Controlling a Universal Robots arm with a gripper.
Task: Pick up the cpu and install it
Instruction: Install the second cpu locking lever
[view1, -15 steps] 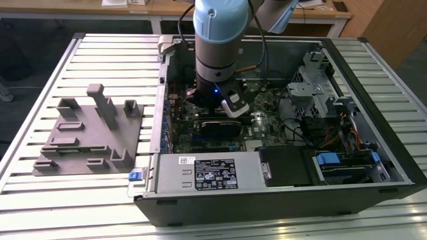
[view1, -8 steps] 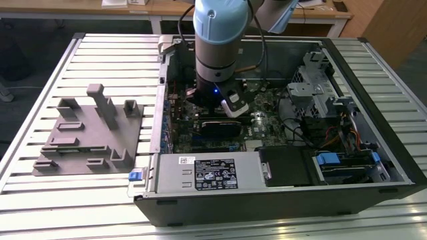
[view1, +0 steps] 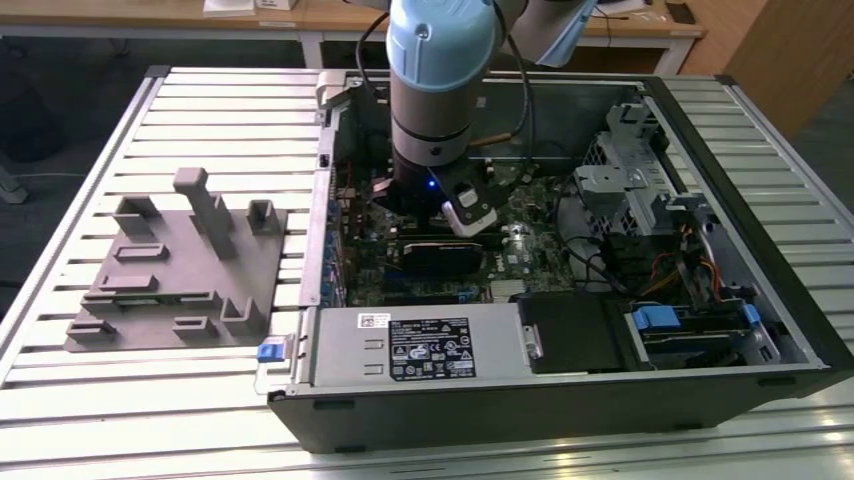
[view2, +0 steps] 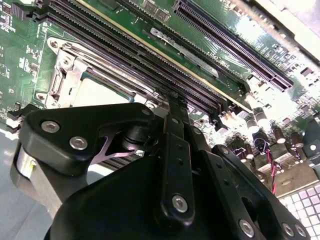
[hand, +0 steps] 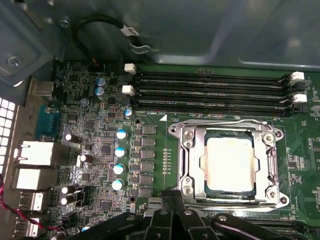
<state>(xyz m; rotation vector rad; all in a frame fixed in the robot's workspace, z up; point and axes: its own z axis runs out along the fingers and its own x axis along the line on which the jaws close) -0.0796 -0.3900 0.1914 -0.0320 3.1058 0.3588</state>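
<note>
A: Going from the exterior view's left. Slatted tabletop (view1: 80, 130), grey moulded fixture (view1: 180, 265) on it, nothing on it that I can make out. Then the open computer case (view1: 747, 230) lying on its side, labelled power supply (view1: 414, 345) along its near edge.

B: Arm?

A: Arm (view1: 441, 80) comes straight down into the middle of the case, wrist vertical, pincer (view1: 467, 215) low over the motherboard (view1: 534, 255), just above a ribbed black block (view1: 434, 255).

B: CPU?

A: In the first wrist view the cpu (hand: 231, 164) sits flat inside the socket frame (hand: 187, 162), silver top up, memory slots (hand: 210, 87) just beside it. Looks seated, frame around all four sides. In the second wrist view it's half hidden behind the pincer body: cpu (view2: 95, 92).

B: Pincer state?

A: Linkage folded in tight in both wrist views, pincer (view2: 172, 107) reads as narrow, closed on nothing. No chip between the tips. Apart from the cpu, just beside the socket.

B: Handling notes?

A: My judgement: light, rigid, thin plate. Metal lid is smooth, so slippery for pads. Underside contacts and socket pins are fragile, so any tilt or sliding risks damage. Hold it by two opposite edges, level, light squeeze, never on the faces. With the frame hugging it, edge access looks poor right now.

B: Task status?

A: Chip looks placed in the socket; can't tell if the frame is latched.
</note>
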